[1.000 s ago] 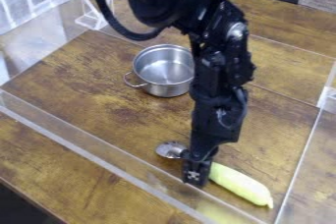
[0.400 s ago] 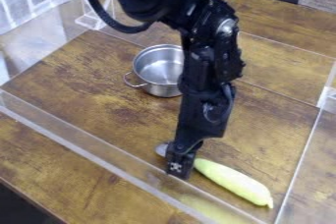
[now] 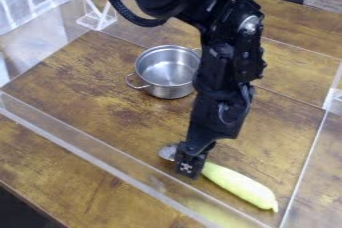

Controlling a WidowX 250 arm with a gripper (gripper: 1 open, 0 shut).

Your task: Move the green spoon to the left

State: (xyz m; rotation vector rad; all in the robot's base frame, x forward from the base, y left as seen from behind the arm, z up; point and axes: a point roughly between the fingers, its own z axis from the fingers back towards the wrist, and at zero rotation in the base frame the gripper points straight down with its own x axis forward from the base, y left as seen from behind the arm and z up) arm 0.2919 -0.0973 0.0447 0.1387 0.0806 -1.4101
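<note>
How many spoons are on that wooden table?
1. The green spoon lies near the front right of the table, its metal bowl partly hidden behind the gripper. The steel pot sits farther back and looks empty, with no spoon inside.

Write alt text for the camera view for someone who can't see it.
A black robot arm's open gripper points down over the green spoon, which lies on a wooden table inside clear walls. A small steel pot stands behind.

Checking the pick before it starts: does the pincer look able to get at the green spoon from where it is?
Probably yes. The open pincer points down right over the green spoon near its metal bowl end, and nothing lies between them; the steel pot sits well away.
</note>
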